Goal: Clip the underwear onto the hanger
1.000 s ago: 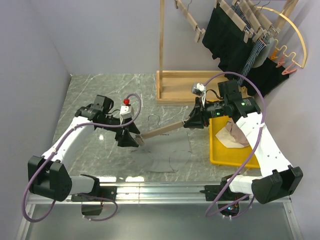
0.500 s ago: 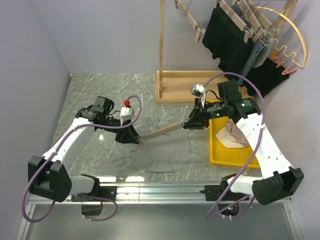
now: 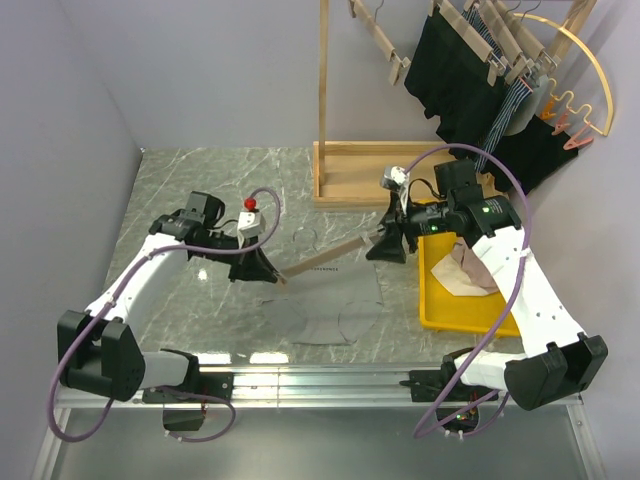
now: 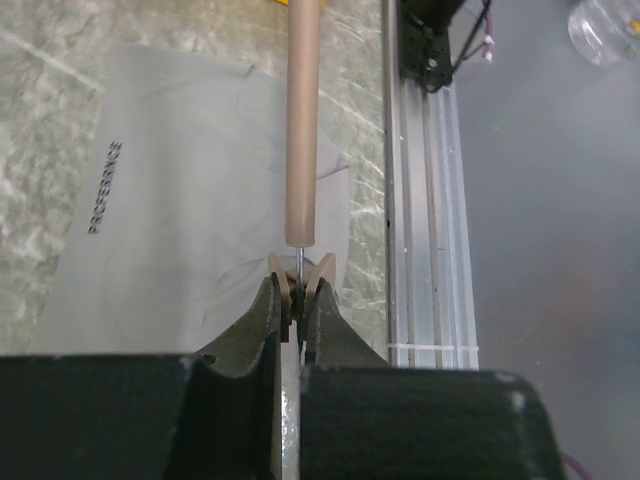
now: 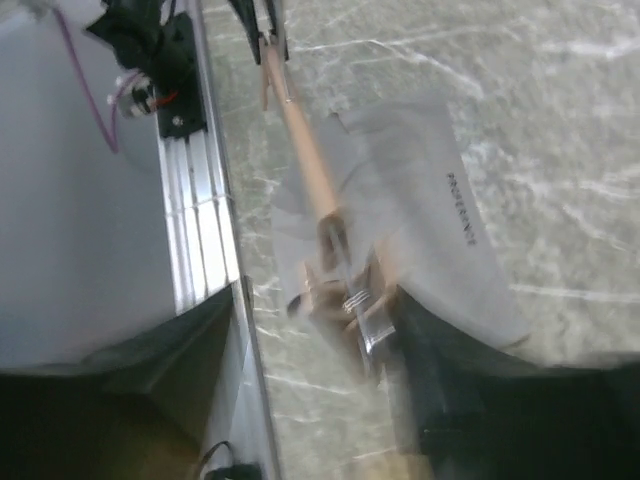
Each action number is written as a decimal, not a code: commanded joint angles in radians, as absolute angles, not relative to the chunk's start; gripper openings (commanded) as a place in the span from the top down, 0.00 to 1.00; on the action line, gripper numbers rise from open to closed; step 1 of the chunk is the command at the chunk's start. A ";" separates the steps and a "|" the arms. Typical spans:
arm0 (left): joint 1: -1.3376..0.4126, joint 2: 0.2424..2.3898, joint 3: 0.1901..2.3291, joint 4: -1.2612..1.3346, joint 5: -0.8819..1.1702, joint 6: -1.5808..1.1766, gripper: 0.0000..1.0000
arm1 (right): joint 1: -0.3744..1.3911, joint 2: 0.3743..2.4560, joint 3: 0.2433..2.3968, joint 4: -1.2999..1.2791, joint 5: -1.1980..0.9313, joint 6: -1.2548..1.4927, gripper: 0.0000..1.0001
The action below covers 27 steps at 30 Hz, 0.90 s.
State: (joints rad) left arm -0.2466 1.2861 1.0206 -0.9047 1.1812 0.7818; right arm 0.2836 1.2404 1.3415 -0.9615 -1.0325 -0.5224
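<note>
Over on the left, the left gripper (image 3: pixel 264 272) is pinched tight on the wooden clip at the near end of the hanger (image 3: pixel 325 259), jaws almost together. The bar slants up and away to the right above the underwear (image 3: pixel 322 310), which lies spread flat on the marble table (image 3: pixel 200 180) just under it. At the far end the right gripper (image 3: pixel 384 247) sits around the other clip, but the wrist view is too blurred to tell whether it grips.

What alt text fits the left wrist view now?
The left gripper is shut on the end clip of a pale wooden bar hanger, whose bar runs straight away above light grey fabric underwear spread on the marble table.
</note>
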 commanded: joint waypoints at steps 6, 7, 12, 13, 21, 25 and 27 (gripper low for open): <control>-0.107 1.443 1.144 -0.983 1.235 0.805 1.00 | 0.285 1.221 1.347 -0.665 -0.757 -0.370 0.11; -0.092 1.462 1.152 -0.991 1.238 0.807 1.00 | 0.285 1.223 1.333 -0.623 -0.732 -0.342 0.11; -0.060 1.574 1.173 -0.965 1.215 0.796 1.00 | 0.275 1.226 1.283 -0.525 -0.651 -0.267 0.20; -0.043 1.588 1.173 -0.948 1.213 0.757 1.00 | 0.278 1.226 1.263 -0.503 -0.661 -0.247 0.30; 0.037 1.746 1.252 -0.940 1.238 0.704 1.00 | 0.484 1.285 1.138 -0.322 -0.404 -0.199 0.64; 0.080 1.772 1.256 -0.899 1.220 0.664 1.00 | 0.577 1.408 1.166 -0.244 -0.318 -0.195 0.65; 0.089 1.776 1.250 -0.870 1.207 0.626 1.00 | 0.618 1.465 1.195 -0.229 -0.262 -0.160 0.67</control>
